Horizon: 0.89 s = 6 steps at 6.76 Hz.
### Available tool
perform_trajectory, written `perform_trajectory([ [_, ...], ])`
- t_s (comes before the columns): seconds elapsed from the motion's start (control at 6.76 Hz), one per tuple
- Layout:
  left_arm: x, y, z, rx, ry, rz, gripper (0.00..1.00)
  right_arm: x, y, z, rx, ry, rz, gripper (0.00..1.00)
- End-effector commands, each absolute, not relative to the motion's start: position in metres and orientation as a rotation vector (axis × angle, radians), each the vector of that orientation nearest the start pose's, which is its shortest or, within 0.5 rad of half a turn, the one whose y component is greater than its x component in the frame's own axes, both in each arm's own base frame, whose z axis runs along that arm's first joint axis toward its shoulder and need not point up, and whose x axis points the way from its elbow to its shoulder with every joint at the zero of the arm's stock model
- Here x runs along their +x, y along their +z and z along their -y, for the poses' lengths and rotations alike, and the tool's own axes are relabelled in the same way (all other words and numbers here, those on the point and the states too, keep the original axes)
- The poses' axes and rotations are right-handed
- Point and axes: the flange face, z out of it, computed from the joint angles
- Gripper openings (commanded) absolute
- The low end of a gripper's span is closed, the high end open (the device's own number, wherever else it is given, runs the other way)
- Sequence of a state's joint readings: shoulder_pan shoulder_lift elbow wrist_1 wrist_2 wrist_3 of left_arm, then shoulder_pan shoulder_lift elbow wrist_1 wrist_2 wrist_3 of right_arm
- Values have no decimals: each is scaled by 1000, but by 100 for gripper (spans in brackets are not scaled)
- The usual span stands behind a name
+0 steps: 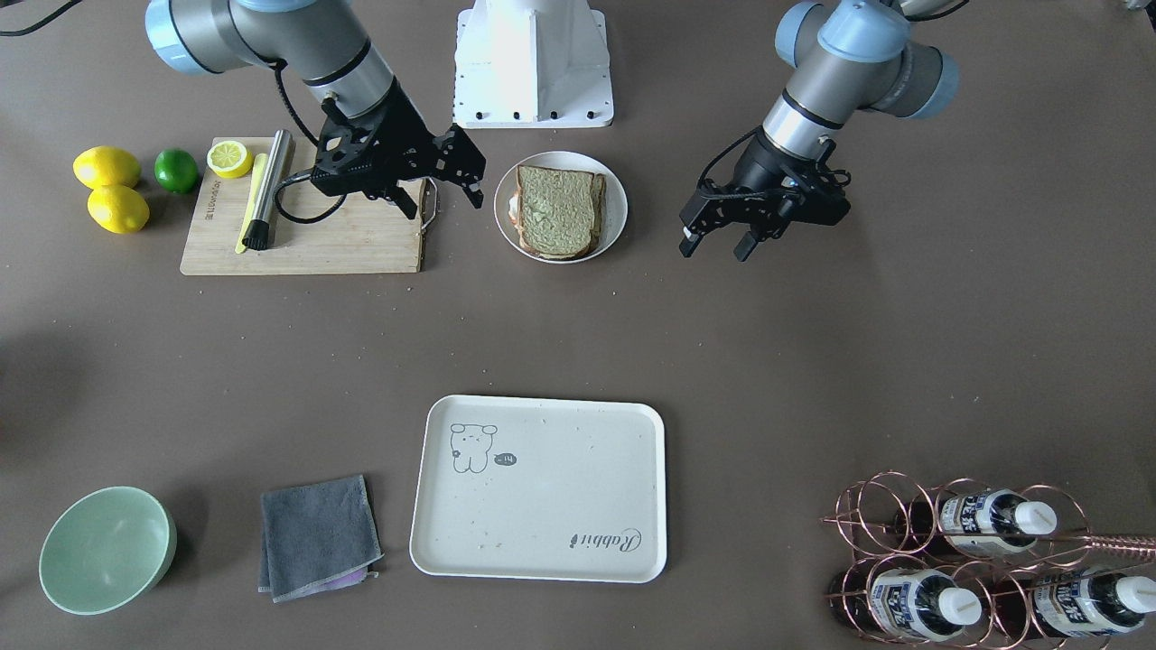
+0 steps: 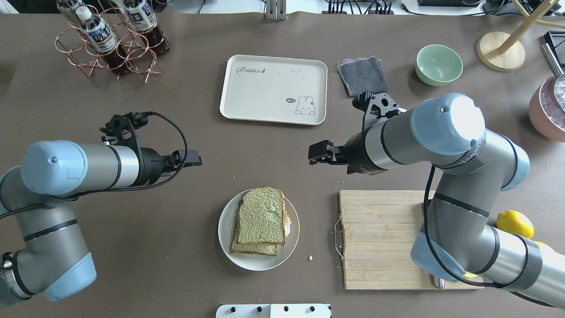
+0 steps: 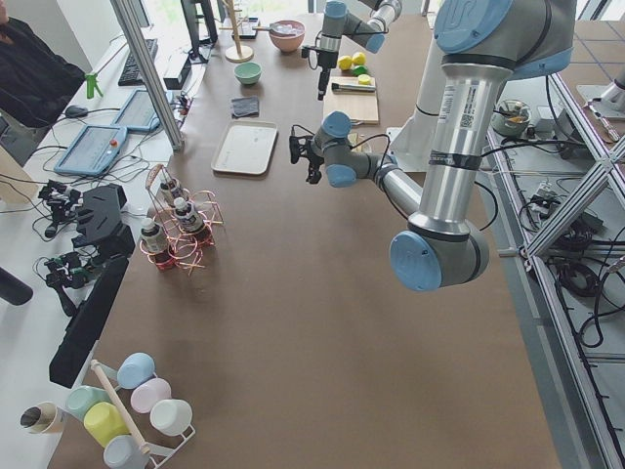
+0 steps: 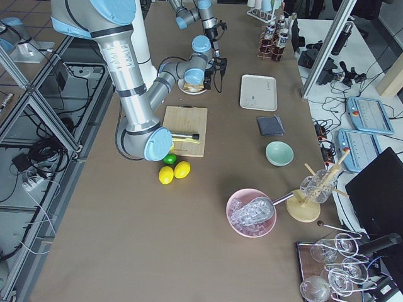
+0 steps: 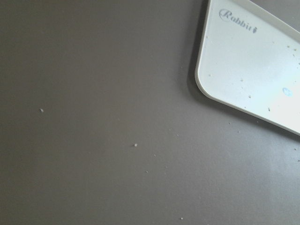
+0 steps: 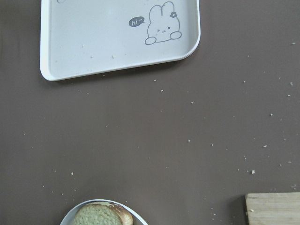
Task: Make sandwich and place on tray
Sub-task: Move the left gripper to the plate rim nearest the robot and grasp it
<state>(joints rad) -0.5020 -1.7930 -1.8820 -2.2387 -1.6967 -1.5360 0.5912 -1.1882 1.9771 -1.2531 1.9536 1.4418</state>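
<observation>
The sandwich (image 1: 558, 210), two greenish-tan bread slices with a bit of white egg at the edge, lies on a round white plate (image 1: 618, 206) near the robot's base; it also shows in the overhead view (image 2: 260, 221). The cream tray (image 1: 539, 487) with the "Rabbit" script lies bare at the far side of the table (image 2: 273, 88). My right gripper (image 1: 441, 197) is open and empty, hovering between the cutting board and the plate. My left gripper (image 1: 717, 246) is open and empty, on the plate's other side. The right wrist view shows the tray (image 6: 117, 37) and the sandwich's edge (image 6: 101, 216).
A wooden cutting board (image 1: 343, 239) holds a lemon half (image 1: 230, 158) and a metal-handled tool (image 1: 269, 188). Two lemons (image 1: 107, 168) and a lime (image 1: 175, 170) lie beside it. A green bowl (image 1: 107, 549), a grey cloth (image 1: 316, 537) and a wire bottle rack (image 1: 975, 560) stand along the far edge.
</observation>
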Motion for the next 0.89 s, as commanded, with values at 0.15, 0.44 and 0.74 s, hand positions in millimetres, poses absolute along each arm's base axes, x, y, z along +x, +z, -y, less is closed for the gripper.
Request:
perform_trajectory([
  [0.15, 490, 311, 307, 261, -313, -1197, 89, -373, 245, 410, 51, 232, 1148, 100],
  [0.44, 508, 320, 283, 282, -301, -1174, 76, -372, 254, 409, 45, 236, 1135, 100],
  [0.74, 529, 321, 250, 302, -276, -1151, 67, -373, 257, 409, 47, 238, 1134, 100],
])
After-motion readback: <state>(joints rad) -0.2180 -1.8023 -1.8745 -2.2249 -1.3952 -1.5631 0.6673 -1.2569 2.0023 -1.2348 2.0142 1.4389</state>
